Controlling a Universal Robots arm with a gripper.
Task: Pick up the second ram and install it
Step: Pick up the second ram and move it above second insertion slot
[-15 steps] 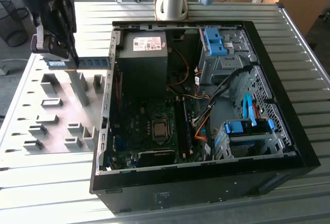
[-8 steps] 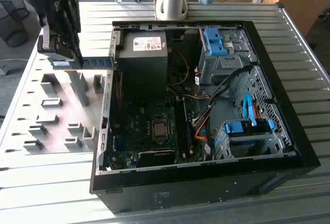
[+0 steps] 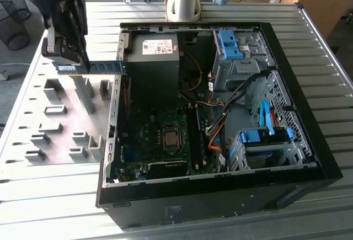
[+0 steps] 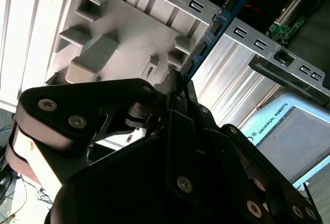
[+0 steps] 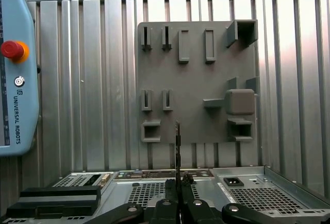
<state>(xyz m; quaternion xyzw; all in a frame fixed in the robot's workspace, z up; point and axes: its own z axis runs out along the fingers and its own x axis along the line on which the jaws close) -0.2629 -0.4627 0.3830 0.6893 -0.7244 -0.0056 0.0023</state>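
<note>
Exterior view high over case (image 3: 220, 204); both wrist views share fixture plate (image 4: 129, 33) (image 5: 196, 80).

Dark lettering runs along the edge of the light-blue pendant (image 5: 20, 80), below its red button (image 5: 11, 50). The power supply (image 3: 154, 66) carries a white label (image 3: 158, 46) whose print is too small to read.

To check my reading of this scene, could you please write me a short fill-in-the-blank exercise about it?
The thin, long circuit-board stick, clamped in the black gripper, is coloured ___.
The gripper holds it over the grey slotted plate, on the exterior view's ___ of the open black computer case.
The round button on the light-blue pendant is ___.
Missing words: blue; left; red.
</note>
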